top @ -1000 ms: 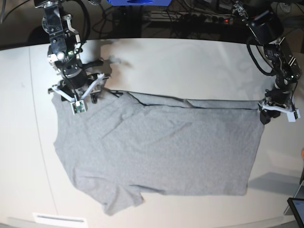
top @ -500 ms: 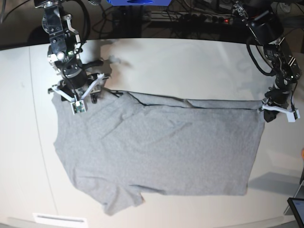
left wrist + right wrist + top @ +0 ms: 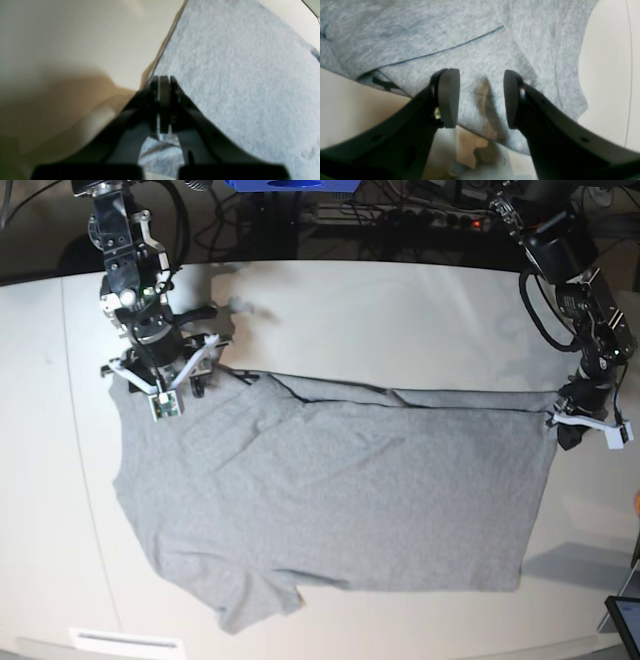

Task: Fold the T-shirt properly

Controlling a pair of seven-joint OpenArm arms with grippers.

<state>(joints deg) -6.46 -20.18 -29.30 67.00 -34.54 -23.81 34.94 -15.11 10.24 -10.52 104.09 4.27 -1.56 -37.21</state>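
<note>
The grey T-shirt (image 3: 330, 490) lies spread flat on the pale table (image 3: 400, 320), plain side up, one sleeve (image 3: 255, 600) pointing toward the near edge. At the shirt's far right corner in the base view, the left gripper (image 3: 560, 427) is clenched with nothing between its pads. At the far left corner the right gripper (image 3: 481, 98) hangs over the cloth, its fingers (image 3: 448, 97) spread apart and holding nothing.

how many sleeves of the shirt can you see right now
1: a sleeve sticks out at the near edge of the T-shirt. The other may be hidden under the right gripper.
</note>
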